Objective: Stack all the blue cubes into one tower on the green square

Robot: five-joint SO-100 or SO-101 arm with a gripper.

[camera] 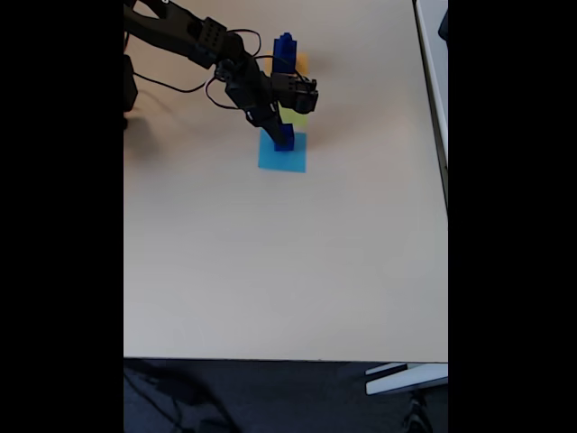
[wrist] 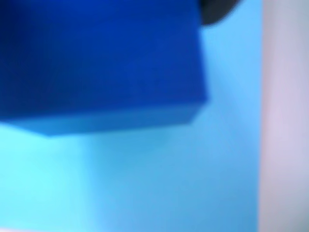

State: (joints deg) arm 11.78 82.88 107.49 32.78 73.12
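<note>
A dark blue cube [wrist: 96, 58] looms large and blurred in the upper left of the wrist view, just over a flat light-blue square [wrist: 169, 169]. In the fixed view this blue cube [camera: 284, 137] sits at the far edge of the light-blue square [camera: 282, 155], with my gripper [camera: 278, 126] shut on it from above. A sliver of the green square [camera: 297, 118] shows just behind, mostly hidden by the gripper. Farther back, a taller dark blue shape [camera: 287, 50] of cubes stands on an orange square [camera: 302, 61].
The arm [camera: 194, 36] reaches in from the top left with loose cables [camera: 221, 90]. Pale table [camera: 288, 262] spreads toward the near edge. A dark box [camera: 131, 86] sits at the left edge.
</note>
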